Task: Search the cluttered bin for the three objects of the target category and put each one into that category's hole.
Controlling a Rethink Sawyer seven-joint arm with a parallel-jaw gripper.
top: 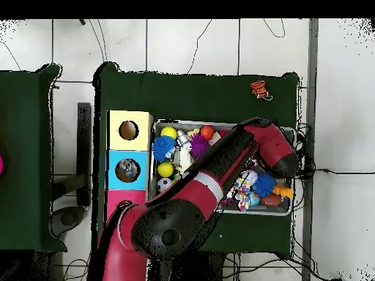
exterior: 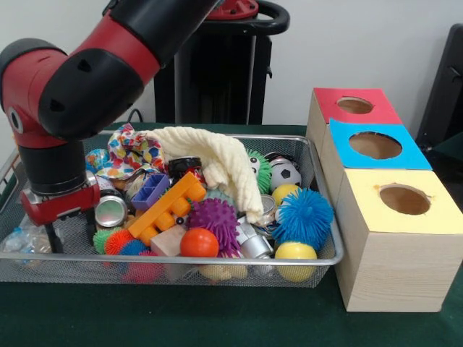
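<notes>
A wire mesh bin [exterior: 327, 217] holds a heap of toys. In it lie a blue spiky ball [exterior: 303, 216], a purple spiky ball [exterior: 215, 220], two yellow balls [exterior: 295, 253], an orange ball [exterior: 199, 243], a small soccer ball [exterior: 284, 174], shiny cans [exterior: 111, 210], an orange toy block [exterior: 168, 204] and a cream towel [exterior: 221, 163]. My gripper [exterior: 52, 235] reaches down into the bin's left end, beside the cans. Its tips show below the wrist through the mesh, and in the overhead view the arm [top: 220, 179] covers it. Three wooden boxes have holes in red [exterior: 354, 105], blue [exterior: 375, 145] and yellow [exterior: 404, 199] tops.
The boxes stand in a row right of the bin, close to its wall. A patterned cloth [exterior: 130, 152] lies at the bin's back left. In the overhead view a small orange thing [top: 258, 88] lies on the green table beyond the bin [top: 220, 123].
</notes>
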